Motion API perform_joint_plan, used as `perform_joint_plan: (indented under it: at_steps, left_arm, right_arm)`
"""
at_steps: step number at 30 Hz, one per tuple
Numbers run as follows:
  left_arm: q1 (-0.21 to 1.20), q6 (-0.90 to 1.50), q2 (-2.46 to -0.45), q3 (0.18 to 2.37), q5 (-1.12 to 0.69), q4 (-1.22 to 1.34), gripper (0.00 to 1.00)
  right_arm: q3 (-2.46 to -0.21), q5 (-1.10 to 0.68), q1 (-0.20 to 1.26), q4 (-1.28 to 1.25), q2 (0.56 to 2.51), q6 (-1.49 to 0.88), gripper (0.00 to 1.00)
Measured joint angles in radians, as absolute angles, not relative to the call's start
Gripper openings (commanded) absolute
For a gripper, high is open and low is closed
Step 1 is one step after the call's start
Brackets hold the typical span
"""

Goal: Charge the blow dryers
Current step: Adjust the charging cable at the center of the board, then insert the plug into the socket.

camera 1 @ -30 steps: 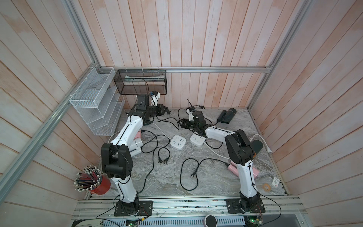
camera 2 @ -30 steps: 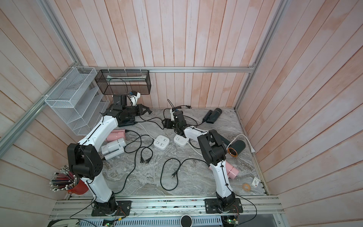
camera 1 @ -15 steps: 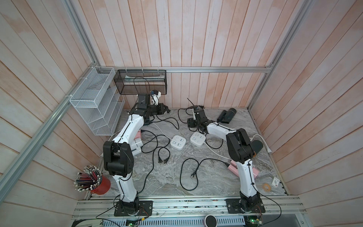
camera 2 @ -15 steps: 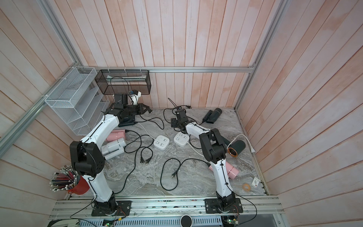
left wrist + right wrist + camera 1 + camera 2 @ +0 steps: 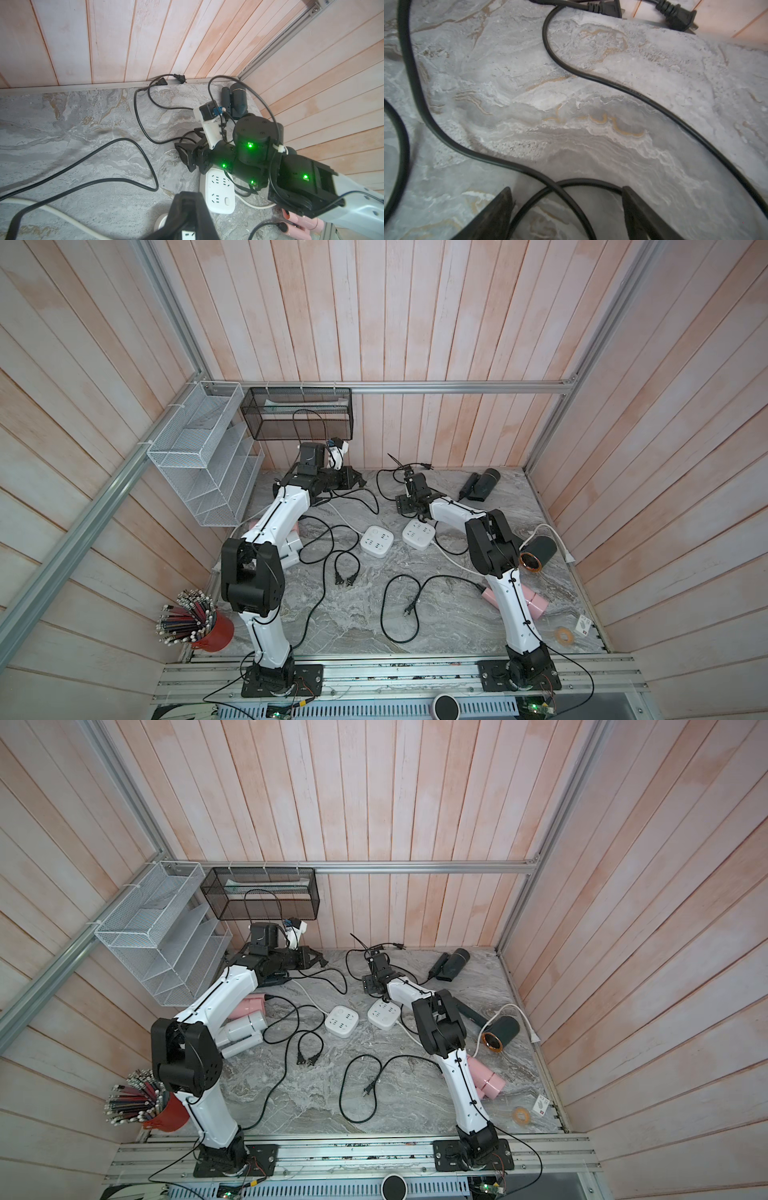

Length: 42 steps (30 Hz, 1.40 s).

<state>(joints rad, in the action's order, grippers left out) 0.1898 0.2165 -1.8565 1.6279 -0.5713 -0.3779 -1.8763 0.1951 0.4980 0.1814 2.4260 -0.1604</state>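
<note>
Nearest the arm bases, a pink cylindrical blow dryer (image 5: 534, 605) lies by the right arm. A loose black cord end with its plug (image 5: 409, 610) sits mid-table on the grey marble tabletop (image 5: 353, 626), not plugged into anything.

Further in are two white square power strips (image 5: 376, 540) (image 5: 419, 533), and I can't see a dryer plug in either. A black blow dryer with a copper-ringed mouth (image 5: 538, 556) is off to the right, and a light grey blow dryer (image 5: 245, 1029) is on the left.

Past those, the right gripper (image 5: 565, 193) hangs low over the marble with its jaws spread wide, straddling a black cord loop (image 5: 583, 182) and holding nothing. The left gripper (image 5: 188, 197) is closed up, and I can't tell if it's pinching anything. At the back wall are two black two-prong plugs (image 5: 609, 8) (image 5: 679, 17) and a folded black blow dryer (image 5: 482, 485).

My take is that it's going for a plug. Don't pinch mid-cord, it'll just flop. Reach on to the plug body, grab across the flat sides with the prongs clear, then carry it to the nearer strip.
</note>
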Motion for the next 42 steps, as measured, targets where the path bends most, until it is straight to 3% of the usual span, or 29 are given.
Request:
perform_joint_plan:
  at_steps: [11, 21, 34, 42]
  left_arm:
    - [0.192, 0.202, -1.839, 1.615, -0.57, -0.378, 0.1]
    - [0.231, 0.134, -1.837, 1.615, -0.517, -0.382, 0.1]
    - [0.298, 0.054, -1.821, 1.5, -0.472, -0.328, 0.1]
    - [0.368, 0.044, -1.819, 1.386, -0.416, -0.25, 0.1]
  right_arm:
    - [-1.849, 0.262, 0.417, 0.187, 2.411, -0.157, 0.75]
    - [-1.71, 0.275, 0.293, 0.178, 2.317, -0.195, 0.75]
    - [-1.247, -0.095, 0.34, -0.047, 1.827, -0.262, 0.72]
    - [-0.942, -0.256, 0.432, -0.162, 1.61, -0.336, 0.55]
